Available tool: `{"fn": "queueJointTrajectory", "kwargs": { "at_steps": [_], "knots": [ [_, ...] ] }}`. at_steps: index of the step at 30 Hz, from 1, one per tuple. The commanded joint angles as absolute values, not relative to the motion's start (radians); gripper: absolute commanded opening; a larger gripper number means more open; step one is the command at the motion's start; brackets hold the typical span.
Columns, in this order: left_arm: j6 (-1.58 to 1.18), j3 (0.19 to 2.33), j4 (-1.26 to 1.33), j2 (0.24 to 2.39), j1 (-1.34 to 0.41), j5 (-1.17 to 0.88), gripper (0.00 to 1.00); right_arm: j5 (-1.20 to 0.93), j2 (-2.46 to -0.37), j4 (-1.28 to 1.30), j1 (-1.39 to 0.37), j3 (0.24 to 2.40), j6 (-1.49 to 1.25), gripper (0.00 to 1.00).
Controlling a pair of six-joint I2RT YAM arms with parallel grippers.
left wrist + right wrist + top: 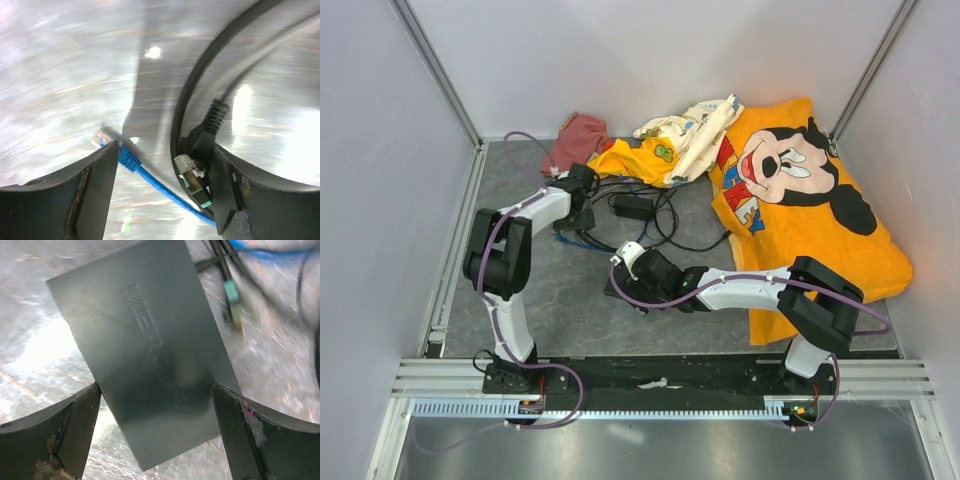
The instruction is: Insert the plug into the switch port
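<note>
The plug (pixel 102 136) is a clear connector with a blue boot on the thin blue cable (pixel 165 190). It lies at the tip of my left gripper's left finger (pixel 95 185). My left gripper (pixel 167 150) is open, low over the table, with the blue cable crossing between its fingers. In the top view this gripper (pixel 577 218) is at the tangle of cables. The switch (pixel 150 350) is a dark grey flat box. My right gripper (pixel 156 390) has both fingertips against its long sides. In the top view that gripper (pixel 635 265) is over the switch (pixel 618 290) at mid-table.
A black cable's connector with a green-tipped end (pixel 194 176) lies by my left gripper's right finger. A black adapter (pixel 635 207) and looped black cables (pixel 670 225) lie behind. An orange cartoon shirt (pixel 810 220), a patterned cloth (pixel 685 130) and a red cloth (pixel 578 135) lie at the back and right.
</note>
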State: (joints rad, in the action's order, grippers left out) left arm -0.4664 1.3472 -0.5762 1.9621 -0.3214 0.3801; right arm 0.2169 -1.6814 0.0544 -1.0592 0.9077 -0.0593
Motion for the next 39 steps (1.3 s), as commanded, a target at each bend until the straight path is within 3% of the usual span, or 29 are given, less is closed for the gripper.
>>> {"fn": "queueJointTrajectory", "kwargs": {
  "at_steps": [1,8,12,20,26,30,33,39],
  "knots": [
    [-0.574,1.264,-0.647,1.847,-0.23,0.459,0.75,0.416,-1.707,0.254,-1.045,0.89,-0.217,0.98],
    [-0.606,1.224,-0.644,1.706,-0.166,0.44,0.75,0.436,-1.689,0.354,-0.942,0.874,-0.385,0.98],
    [-0.574,1.212,-0.643,1.617,-0.166,0.359,0.78,0.405,-1.605,0.35,-0.813,0.829,-0.451,0.98],
    [-0.548,1.079,-0.589,1.422,-0.189,0.193,0.83,0.413,-1.47,0.325,-0.742,0.769,-0.497,0.98],
    [-0.578,0.994,-0.533,1.332,-0.268,0.095,0.84,0.212,-1.273,0.181,-0.746,0.713,-0.362,0.98],
    [-0.632,0.974,-0.499,1.367,-0.31,0.12,0.78,0.123,-1.21,0.127,-0.747,0.709,-0.315,0.98],
    [-0.63,1.044,-0.508,1.443,-0.324,0.175,0.67,0.107,-1.209,0.114,-0.752,0.707,-0.299,0.98],
    [-0.601,1.159,-0.521,1.603,-0.328,0.241,0.61,0.101,-1.213,0.087,-0.752,0.675,-0.27,0.98]
  ]
}}
